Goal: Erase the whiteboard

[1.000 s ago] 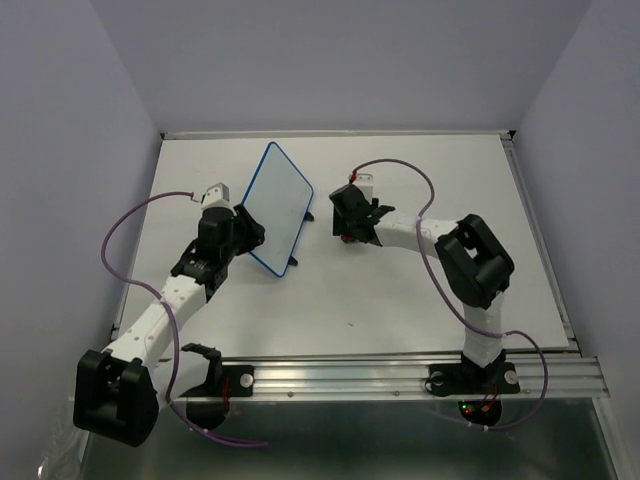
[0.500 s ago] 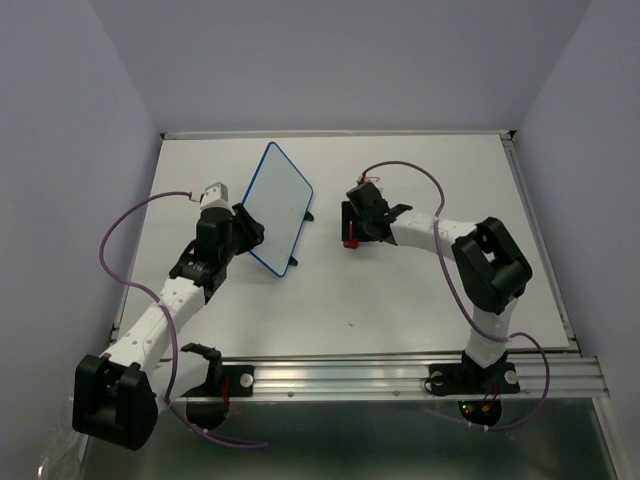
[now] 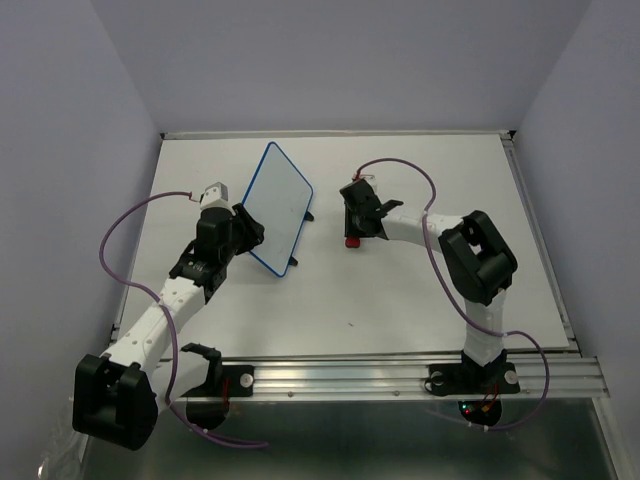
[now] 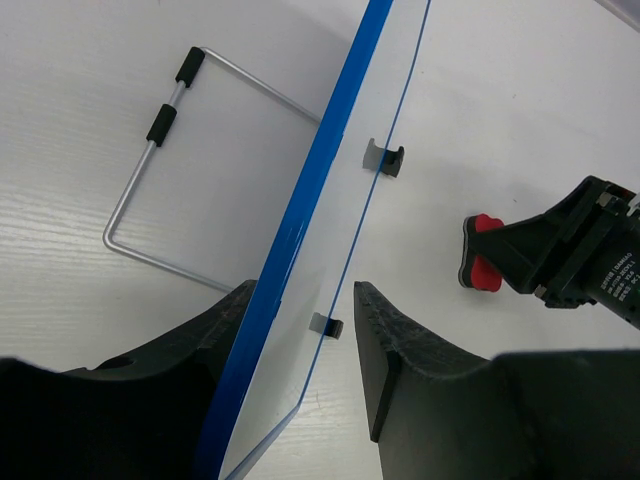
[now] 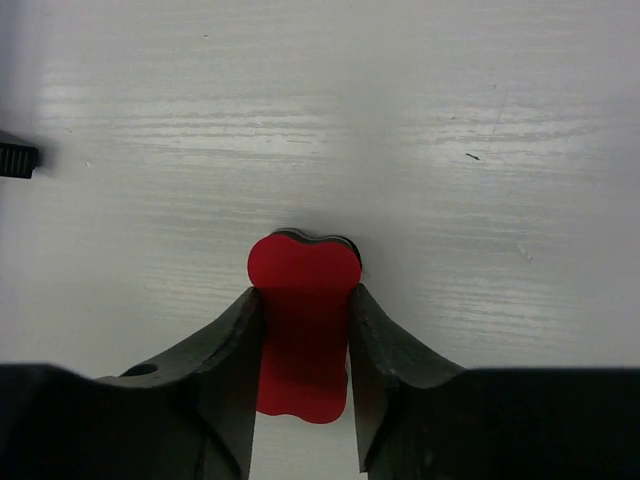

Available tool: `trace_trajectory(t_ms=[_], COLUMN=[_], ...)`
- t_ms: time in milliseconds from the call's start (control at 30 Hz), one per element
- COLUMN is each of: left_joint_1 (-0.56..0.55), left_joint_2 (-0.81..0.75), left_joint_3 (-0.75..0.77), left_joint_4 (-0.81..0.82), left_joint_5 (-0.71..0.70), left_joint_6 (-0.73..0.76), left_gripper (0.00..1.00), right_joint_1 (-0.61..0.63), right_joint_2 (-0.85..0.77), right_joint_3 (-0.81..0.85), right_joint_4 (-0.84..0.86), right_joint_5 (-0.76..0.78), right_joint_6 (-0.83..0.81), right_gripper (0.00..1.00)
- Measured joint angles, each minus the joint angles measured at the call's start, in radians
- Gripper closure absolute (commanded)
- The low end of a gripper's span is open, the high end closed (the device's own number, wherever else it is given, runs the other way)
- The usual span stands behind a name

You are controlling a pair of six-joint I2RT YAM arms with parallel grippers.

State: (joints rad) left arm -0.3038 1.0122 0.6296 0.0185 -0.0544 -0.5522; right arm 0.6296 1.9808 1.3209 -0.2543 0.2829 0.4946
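The whiteboard point(image 3: 278, 205), white with a thin blue rim, stands tilted on edge at the table's left middle. My left gripper point(image 3: 248, 228) is part open around its lower left edge. In the left wrist view the blue rim point(image 4: 340, 120) runs between the two fingers of the left gripper point(image 4: 300, 300). The black-and-red eraser point(image 3: 352, 241) lies on the table to the board's right. My right gripper point(image 3: 355, 225) is down over it. The right wrist view has the red eraser point(image 5: 303, 262) pinched at both sides by the right gripper point(image 5: 304, 292).
The board's wire stand point(image 4: 150, 190) lies on the table behind the board. A black foot point(image 3: 308, 217) sticks out at the board's right edge. A metal rail point(image 3: 400, 375) runs along the table's near edge by the arm bases.
The right gripper has settled over the eraser and closed on its sides. The left arm and the whiteboard have not moved.
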Motion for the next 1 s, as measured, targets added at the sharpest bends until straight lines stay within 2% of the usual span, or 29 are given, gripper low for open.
trace_trajectory(t_ms=[167,267,367,500,600,800,1000], left_joint_1=[0.0,0.0,0.0,0.0,0.0,0.0,0.0], left_joint_2=[0.006,0.014,0.021,0.027,0.035,0.04,0.045], left_joint_3=[0.0,0.0,0.0,0.0,0.0,0.0,0.0], left_joint_4=[0.0,0.0,0.0,0.0,0.0,0.0,0.0], left_joint_5=[0.0,0.0,0.0,0.0,0.0,-0.002,-0.003], left_joint_6=[0.0,0.0,0.0,0.0,0.0,0.001,0.003], left_gripper=[0.48,0.48,0.48,0.48,0.48,0.48,0.49], right_joint_1=[0.0,0.0,0.0,0.0,0.0,0.0,0.0], right_joint_2=[-0.002,-0.003,-0.003,0.003,0.048,0.161,0.262], right_joint_3=[0.0,0.002,0.002,0.017,0.094,0.2,0.272], right_joint_4=[0.002,0.01,0.06,0.219,0.332,0.468,0.516], right_joint_5=[0.022,0.024,-0.01,-0.143,-0.23,-0.245,-0.237], right_joint_6=[0.011,0.0,-0.04,-0.111,-0.144,-0.151,-0.12], right_gripper=[0.85,0.95,0.99,0.99,0.99,0.99,0.99])
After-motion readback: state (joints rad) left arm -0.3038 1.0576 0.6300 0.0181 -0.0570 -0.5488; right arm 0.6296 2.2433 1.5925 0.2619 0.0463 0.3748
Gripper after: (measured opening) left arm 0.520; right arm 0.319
